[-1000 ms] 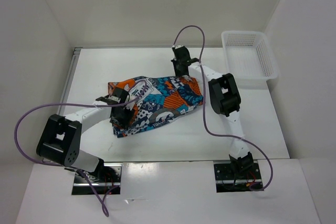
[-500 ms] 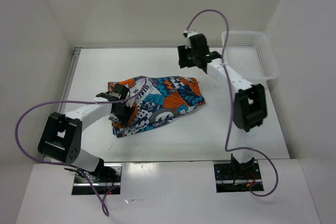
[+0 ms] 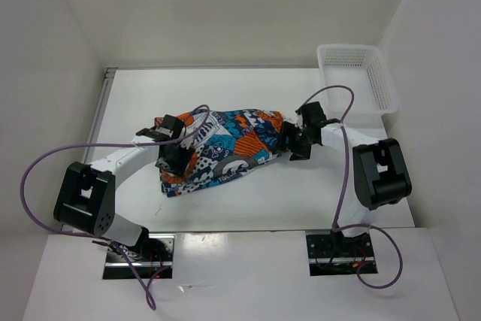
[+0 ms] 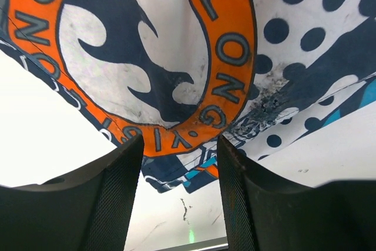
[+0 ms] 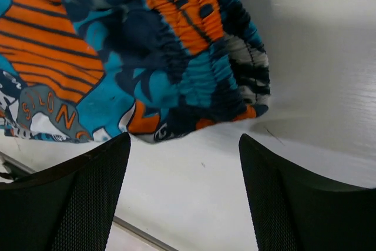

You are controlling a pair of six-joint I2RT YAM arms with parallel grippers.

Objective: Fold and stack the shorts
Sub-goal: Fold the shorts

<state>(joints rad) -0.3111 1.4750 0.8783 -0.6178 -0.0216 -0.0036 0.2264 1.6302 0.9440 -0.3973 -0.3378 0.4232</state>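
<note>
The shorts [image 3: 225, 148] lie crumpled in the middle of the table, in a teal, orange, navy and white print. My left gripper [image 3: 169, 157] hovers over their left end. In the left wrist view the left gripper [image 4: 179, 192] is open, bare table shows between its fingers, and the orange-ringed print of the shorts [image 4: 153, 57] lies just past the tips. My right gripper [image 3: 289, 140] is at their right end. In the right wrist view the right gripper [image 5: 183, 192] is wide open over bare table, just short of the gathered waistband of the shorts [image 5: 194, 69].
A white mesh basket [image 3: 357, 77] stands at the back right corner of the table [image 3: 248, 201]. White walls close in the back and both sides. Purple cables loop off both arms.
The right arm swung from the back of the table down to the shorts' right end, and its jaws opened. The left gripper stayed at the left end and opened a little.
</note>
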